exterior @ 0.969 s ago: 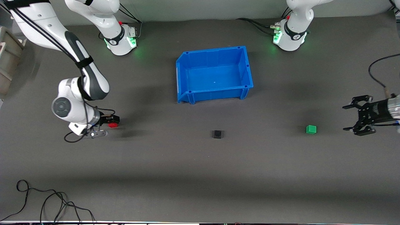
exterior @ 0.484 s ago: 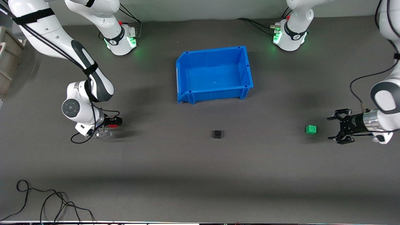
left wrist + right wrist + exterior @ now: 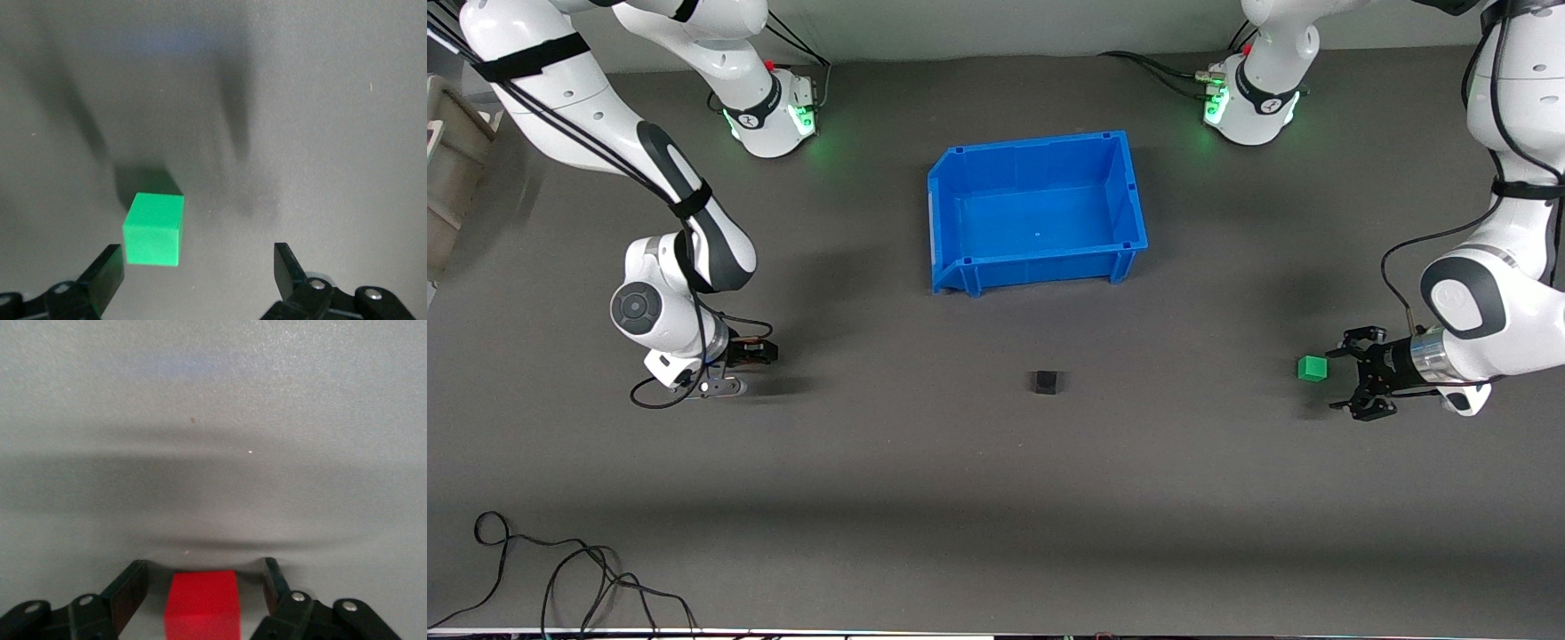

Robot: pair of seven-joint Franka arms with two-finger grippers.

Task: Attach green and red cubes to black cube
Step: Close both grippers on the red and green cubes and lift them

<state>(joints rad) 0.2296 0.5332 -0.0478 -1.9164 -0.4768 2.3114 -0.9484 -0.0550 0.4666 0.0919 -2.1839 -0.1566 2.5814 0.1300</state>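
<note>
Low over the table (image 3: 996, 498), toward the left arm's end, the left gripper (image 3: 1350, 382) is seen with its jaws spread wide; the green cube (image 3: 1312, 368) rests on the table just beside the fingertips, not yet between them; in the left wrist view the green cube (image 3: 154, 229) is shown close to one finger (image 3: 107, 272) and well apart from the other, with no contact to be made out. Toward the right arm's end, the right gripper (image 3: 760, 353) is held low at the table; the red cube cannot be made out in the front view, being hidden by the gripper; in the right wrist view the red cube (image 3: 203, 609) is seen between the two fingers (image 3: 129, 591), with a narrow gap showing on each side, so the jaws are judged to be parted and not clamped on it; whether the red cube is resting on the table or lifted cannot be told. The black cube (image 3: 1046, 382) lies on the table between the two grippers, well apart from both, and untouched; it is placed nearer to the front camera than the blue bin (image 3: 960, 267), which stands at the middle of the table with nothing seen in it.
</note>
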